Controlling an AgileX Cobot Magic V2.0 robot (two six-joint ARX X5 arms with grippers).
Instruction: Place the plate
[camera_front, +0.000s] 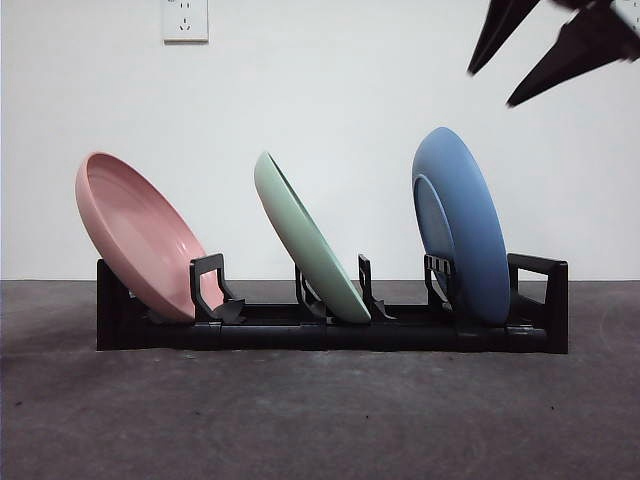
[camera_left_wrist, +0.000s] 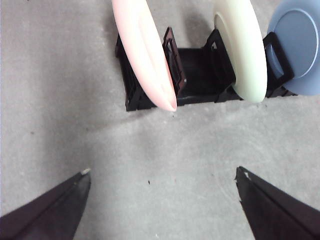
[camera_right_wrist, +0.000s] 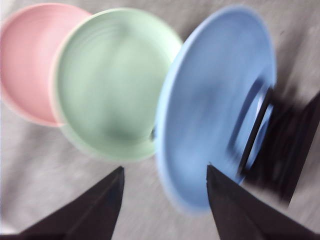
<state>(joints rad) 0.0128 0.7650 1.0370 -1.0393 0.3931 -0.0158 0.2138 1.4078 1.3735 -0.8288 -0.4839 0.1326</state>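
Blue plate (camera_front: 462, 225) stands in the black rack's (camera_front: 330, 330) rightmost slot (pink (camera_front: 135, 235), green (camera_front: 305, 240) plates leftward). Right gripper (camera_front: 545, 50) above, jaws apart, empty. Left gripper (camera_left_wrist: 162, 182) wide apart, empty, near side.

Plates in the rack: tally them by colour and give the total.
Pink plate: 1
Green plate: 1
Blue plate: 1
Total: 3 plates, all standing in the black rack.

Grey table (camera_front: 300, 420); black rack (camera_front: 330, 330) rests directly on it, holding three plates.
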